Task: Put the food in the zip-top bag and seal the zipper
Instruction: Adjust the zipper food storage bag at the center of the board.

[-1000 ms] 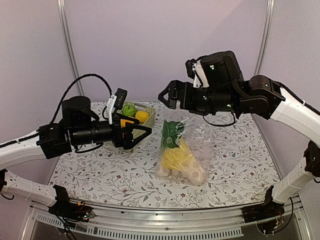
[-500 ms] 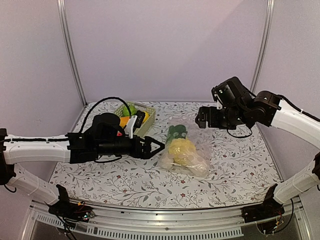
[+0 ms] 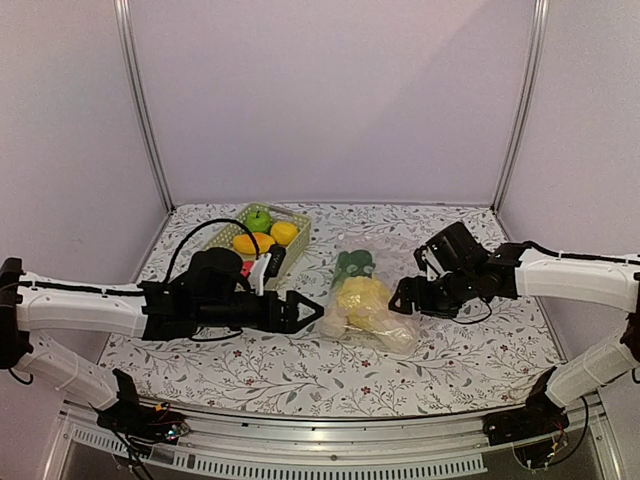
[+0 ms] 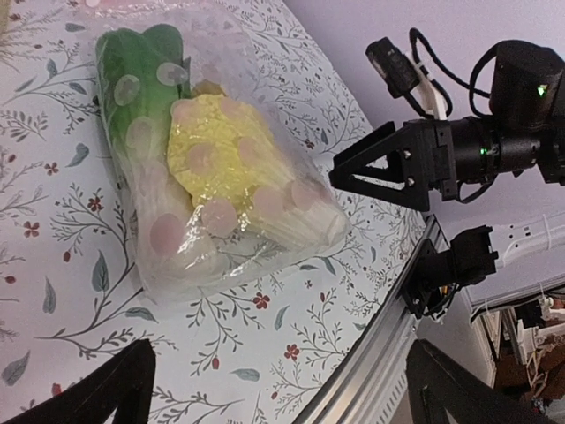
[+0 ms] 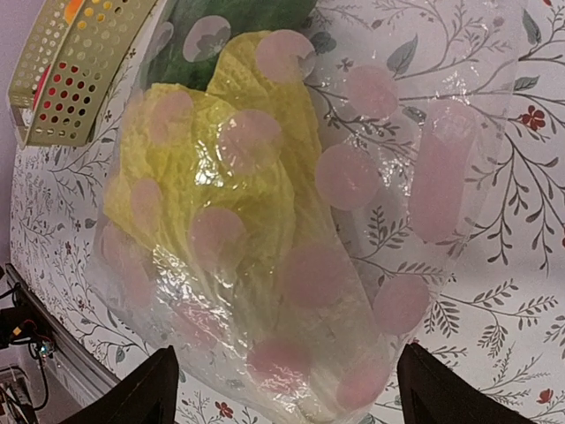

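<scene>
zip-top bag (image 3: 375, 320) is lying mid-counter between both claws, already holding cabbage (image 3: 362, 298) and dark green vegetable (image 3: 352, 265). green apple (image 3: 258, 220) and yellow fruit (image 3: 283, 232) are sitting in basket (image 3: 300, 232) at back left. left claw (image 3: 308, 312) is gaping wide just left of the bag and right claw (image 3: 402, 298) is standing wide just right of it, neither gripping anything. film is looking thin, crinkly and slippery with a light load, so pinching an empty edge by the mouth is looking safest. zipper is proving hard to pick out. floral counter (image 3: 450, 350) is lying flat, with plain walls (image 3: 330, 100) closing around it.
</scene>
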{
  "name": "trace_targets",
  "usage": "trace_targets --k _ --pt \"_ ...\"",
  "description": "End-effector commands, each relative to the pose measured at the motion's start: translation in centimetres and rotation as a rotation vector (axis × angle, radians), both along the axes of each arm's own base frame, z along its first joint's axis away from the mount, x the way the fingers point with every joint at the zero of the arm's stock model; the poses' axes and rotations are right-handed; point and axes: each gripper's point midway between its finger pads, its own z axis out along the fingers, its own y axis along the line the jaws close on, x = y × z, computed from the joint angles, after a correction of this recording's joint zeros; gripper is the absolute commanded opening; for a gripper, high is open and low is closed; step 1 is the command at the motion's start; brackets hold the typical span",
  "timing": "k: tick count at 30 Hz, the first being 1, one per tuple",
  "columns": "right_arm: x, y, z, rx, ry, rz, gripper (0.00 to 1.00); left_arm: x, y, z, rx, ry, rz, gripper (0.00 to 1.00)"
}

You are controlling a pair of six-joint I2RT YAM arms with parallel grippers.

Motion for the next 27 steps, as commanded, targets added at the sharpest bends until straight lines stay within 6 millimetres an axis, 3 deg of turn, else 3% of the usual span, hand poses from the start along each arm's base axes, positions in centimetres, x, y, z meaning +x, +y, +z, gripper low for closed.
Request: trace_targets --k 1,7,11,14,16,19,21,23,27 --pt "-0.9 2.5 -1.3 0.041 0.018 0.103 0.86 -0.5 0.5 1.1 -0.027 -0.007 0.017 0.99" --pt "-4.1 5.6 -3.2 -0.006 0.056 0.225 0.86 -0.9 2.3 1.5 -0.017 -0.004 0.055 1.00" --pt "-6.2 9.3 -3.4 0.017 0.073 0.308 0.85 -1.0 3.6 2.2 -0.016 -0.015 0.082 1.00" --pt "-8.1 13.4 -2.3 0.052 0.064 0.388 0.85 -1.2 4.4 2.0 0.005 -0.007 0.096 1.00" --pt "-8.6 16.5 -0.2 0.097 0.032 0.435 0.84 -1.2 4.9 1.9 0.012 -0.003 0.105 1.00" --pt "-8.6 19.1 1.5 0.130 0.005 0.461 0.83 -1.2 5.1 1.7 0.013 0.004 0.111 1.00" --pt "-7.8 19.1 3.3 0.129 -0.036 0.442 0.86 -1.2 5.2 1.5 0.018 0.011 0.114 1.00" --pt "-6.6 17.8 4.8 0.094 -0.089 0.406 0.91 -1.4 5.3 1.1 0.027 0.023 0.111 1.00" --pt "-4.0 12.7 6.1 0.035 -0.112 0.307 0.96 -1.6 5.3 -0.2 0.052 0.050 0.106 0.99"
